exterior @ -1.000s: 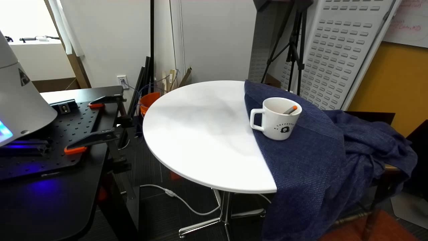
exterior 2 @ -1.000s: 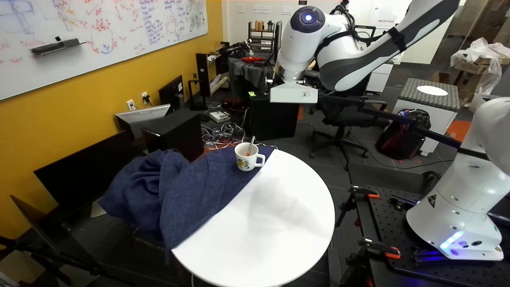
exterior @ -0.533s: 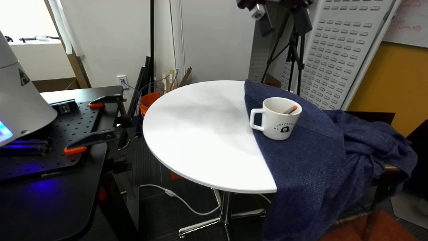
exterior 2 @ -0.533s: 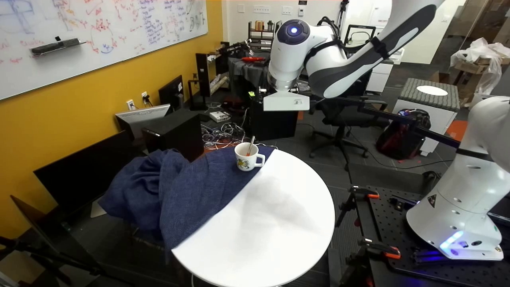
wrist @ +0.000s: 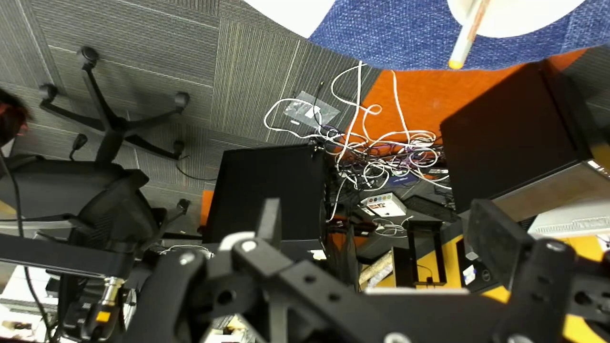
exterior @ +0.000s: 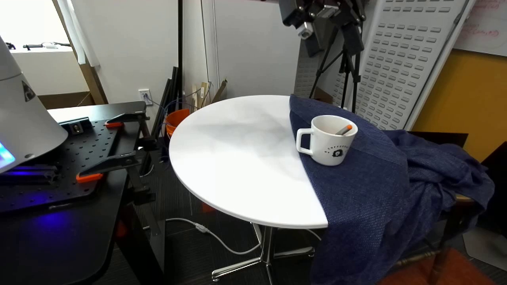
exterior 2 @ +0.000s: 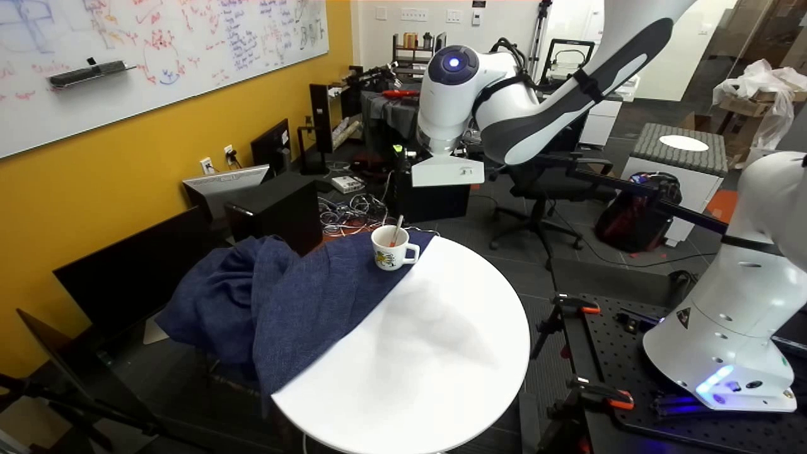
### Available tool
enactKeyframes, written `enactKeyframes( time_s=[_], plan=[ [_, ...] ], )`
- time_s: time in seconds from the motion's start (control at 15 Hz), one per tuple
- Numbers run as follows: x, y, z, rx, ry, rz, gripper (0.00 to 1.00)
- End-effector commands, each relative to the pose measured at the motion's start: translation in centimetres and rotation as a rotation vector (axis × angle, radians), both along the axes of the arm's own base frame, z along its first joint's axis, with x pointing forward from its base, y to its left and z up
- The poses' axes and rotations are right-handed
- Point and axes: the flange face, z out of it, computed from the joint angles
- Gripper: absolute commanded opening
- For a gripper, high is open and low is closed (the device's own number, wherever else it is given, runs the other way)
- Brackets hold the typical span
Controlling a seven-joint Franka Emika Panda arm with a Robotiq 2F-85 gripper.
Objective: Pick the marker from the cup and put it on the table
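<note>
The marker [exterior: 345, 129], a thin grey stick with an orange end, leans in the cup and pokes above its rim; it also shows in an exterior view [exterior 2: 398, 229] and the wrist view [wrist: 464, 44]. The cup [exterior: 332, 147], a white mug, stands upright on the dark blue cloth near its edge on the round white table [exterior: 245, 158]; the cup is also in an exterior view [exterior 2: 386, 255]. My gripper [exterior: 333, 42] is open and empty, in the air above and beyond the cup. In the wrist view its fingers [wrist: 382, 226] are wide apart; a white plate [exterior 2: 447, 171] hides them in an exterior view.
The cloth [exterior: 368, 190] covers part of the table and hangs over its edge. A black workbench [exterior: 130, 158] with clamps holds the robot base. A black tripod [exterior: 348, 63] stands behind. Black computer cases [wrist: 271, 190] and tangled cables [wrist: 376, 162] lie on the floor.
My gripper has come down and, in an exterior view, shifted left toward the cup, so more of its fingers show. The cup, marker and cloth have not moved.
</note>
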Motion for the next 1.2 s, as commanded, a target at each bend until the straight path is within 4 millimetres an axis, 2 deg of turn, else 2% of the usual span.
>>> enactKeyframes(
  time_s=[0.0, 0.27, 0.73, 1.13],
  plan=[
    [0.0, 0.0, 0.1, 0.0, 0.0, 0.0, 1.0],
    [0.7, -0.1, -0.9, 0.009, -0.007, -0.02, 1.0],
    [1.8, -0.3, -4.0, 0.031, -0.004, -0.074, 1.0],
    [4.0, -1.2, -6.6, 0.038, -0.062, -0.113, 1.0]
  ],
)
